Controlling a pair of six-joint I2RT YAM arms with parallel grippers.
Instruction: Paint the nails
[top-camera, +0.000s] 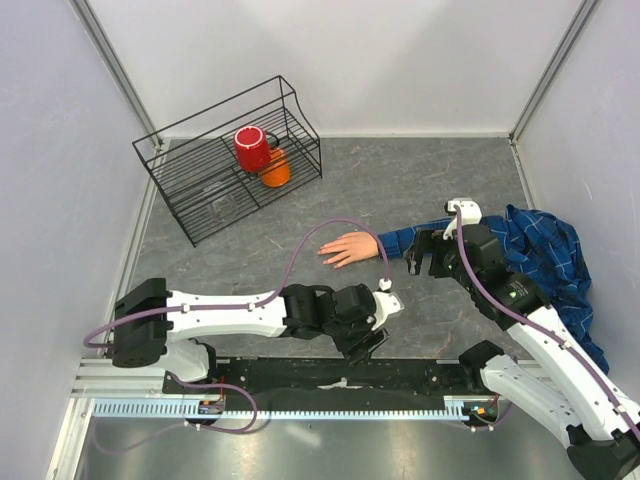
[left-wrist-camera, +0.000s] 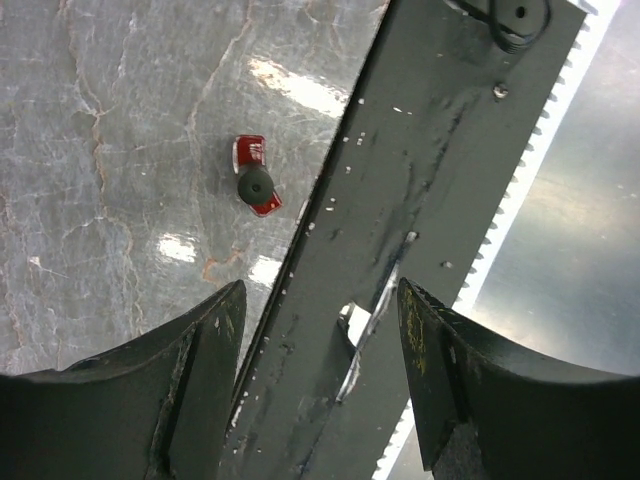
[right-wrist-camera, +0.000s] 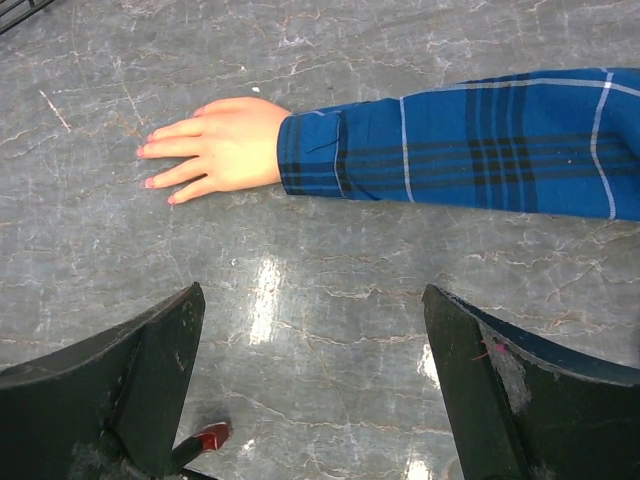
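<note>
Down on the grey marbled worktop (top-camera: 400, 180), near its middle: a peach-coloured fake hand (top-camera: 350, 248), lying flat, palm down, fingertips aimed at the left edge. At those fingertips, tiny pale pink nails (right-wrist-camera: 148, 183), clearest from the right wrist and too small to pick out from above. Trailing off the wrist toward the right edge, a blue plaid sleeve (top-camera: 400, 240), ending in a crumpled heap of blue plaid shirt (top-camera: 550, 260) against that edge.

Over to the right gripper (right-wrist-camera: 312, 295): hanging close by the sleeve, just behind the cuff, spread wide and pinching nothing. Only bare stone between the black fingers (right-wrist-camera: 130, 390). Near the hand, not touching it.

And the left gripper (left-wrist-camera: 320, 300): out at the near edge, above the black toothed rail (left-wrist-camera: 430, 170), likewise spread, gripping nothing. On the stone just beside that rail, a small red bottle with a dark round cap (left-wrist-camera: 255, 188), apart from both fingers. Upright or lying, cannot tell.

Up in the far left corner, a black wire basket (top-camera: 200, 200), carrying a red mug (top-camera: 251, 148) and an orange cup (top-camera: 275, 170), pressed side by side.
</note>
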